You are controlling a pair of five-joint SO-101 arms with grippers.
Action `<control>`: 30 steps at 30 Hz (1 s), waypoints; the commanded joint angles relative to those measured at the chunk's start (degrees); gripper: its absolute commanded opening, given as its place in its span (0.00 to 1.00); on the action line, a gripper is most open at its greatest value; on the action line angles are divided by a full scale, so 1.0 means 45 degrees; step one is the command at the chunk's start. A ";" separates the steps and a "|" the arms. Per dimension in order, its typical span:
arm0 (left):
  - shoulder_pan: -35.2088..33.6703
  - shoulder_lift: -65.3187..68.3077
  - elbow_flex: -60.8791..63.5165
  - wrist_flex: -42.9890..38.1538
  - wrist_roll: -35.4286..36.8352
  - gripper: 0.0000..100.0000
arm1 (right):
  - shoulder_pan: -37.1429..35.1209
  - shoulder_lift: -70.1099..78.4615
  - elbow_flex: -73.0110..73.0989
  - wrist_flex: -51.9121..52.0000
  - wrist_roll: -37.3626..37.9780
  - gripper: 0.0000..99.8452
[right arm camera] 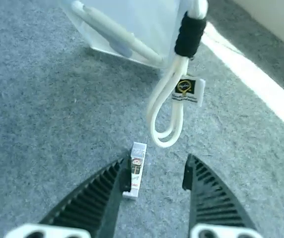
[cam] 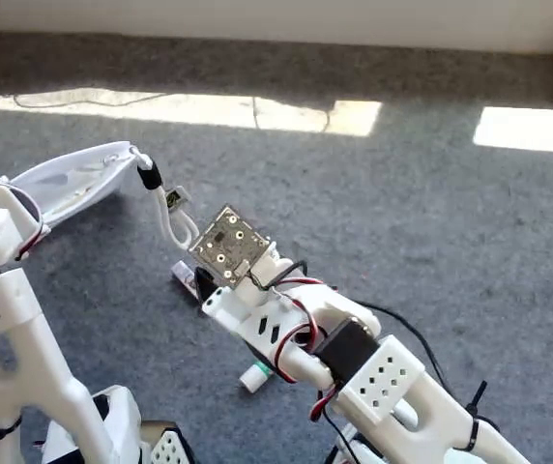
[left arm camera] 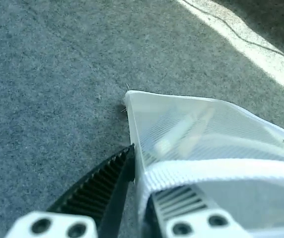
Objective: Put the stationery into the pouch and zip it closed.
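Note:
A translucent white mesh pouch (cam: 78, 184) is held up off the carpet at the left, my left gripper (left arm camera: 139, 171) shut on its edge (left arm camera: 147, 148). A pale pen-like item (left arm camera: 181, 131) shows through its wall. From the pouch's zip end a white cord loop (right arm camera: 168, 116) with a small tag (right arm camera: 187, 90) hangs down. A small white eraser-like block (right arm camera: 136, 171) lies on the carpet below the loop. My right gripper (right arm camera: 158, 166) is open well above the carpet, its left finger beside the block (cam: 185, 278). A white cylindrical item (cam: 255, 377) lies under the right arm.
Grey carpet (cam: 431, 222) covers the whole area, with sunlit patches (cam: 523, 128) and a thin cable (cam: 83, 97) at the back. A wall base (cam: 276, 19) runs along the far edge. Open carpet lies to the right of the right arm.

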 commanded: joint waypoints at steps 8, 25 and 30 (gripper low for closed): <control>-0.0674 -0.0518 -0.0166 -0.0547 0.0137 0.01 | -0.0205 0.4991 -0.0518 -0.2198 -0.0156 0.17; -0.0615 -0.0479 -0.0010 -0.0781 0.0137 0.01 | -0.0205 0.9543 -0.3311 -0.2276 -0.0918 0.17; -0.0615 -0.0479 -0.0010 -0.0762 0.0137 0.01 | -0.0205 1.0813 -0.3995 -0.2276 -0.0938 0.17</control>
